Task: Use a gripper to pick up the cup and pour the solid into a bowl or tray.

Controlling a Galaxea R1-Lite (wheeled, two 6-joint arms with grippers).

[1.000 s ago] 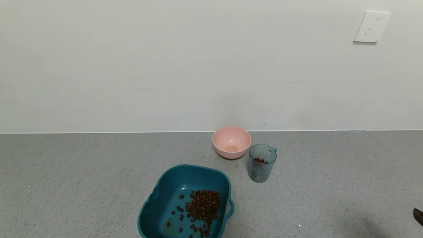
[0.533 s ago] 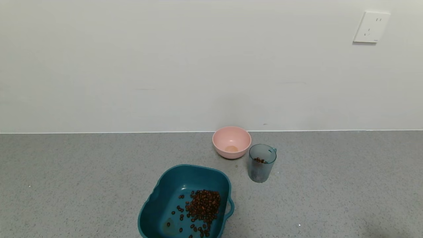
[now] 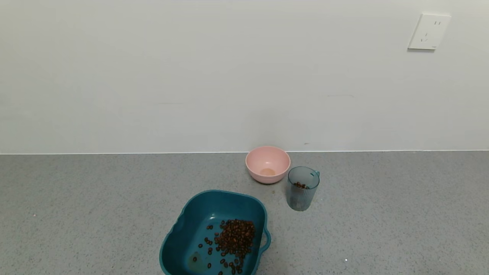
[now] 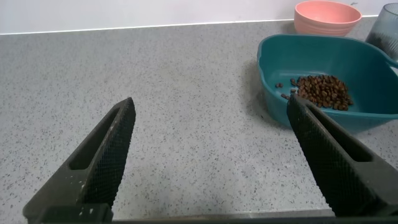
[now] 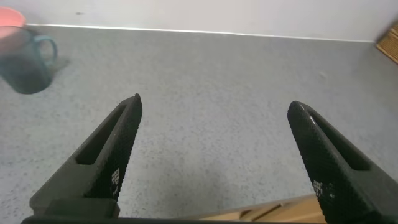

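Note:
The blue-green ribbed cup (image 3: 303,188) stands upright on the grey counter, right of the teal tub (image 3: 191,229), with a few brown beans (image 3: 301,185) inside. Most beans (image 3: 235,236) lie in the tub. Neither gripper shows in the head view. My left gripper (image 4: 211,102) is open and empty over bare counter, with the tub (image 4: 280,102), its beans (image 4: 321,91) and the cup's edge (image 4: 387,28) ahead of it. My right gripper (image 5: 214,102) is open and empty near the counter's front edge, with the cup (image 5: 25,59) far off.
A small pink bowl (image 3: 267,163) stands against the wall just behind the cup and shows in the left wrist view (image 4: 327,16) too. A wall socket (image 3: 429,31) is at upper right. The counter's wooden front edge (image 5: 298,211) lies under the right gripper.
A dark tip of the right arm at the head view's lower right edge one second ago has left the view. The cup, tub and bowl have not moved.

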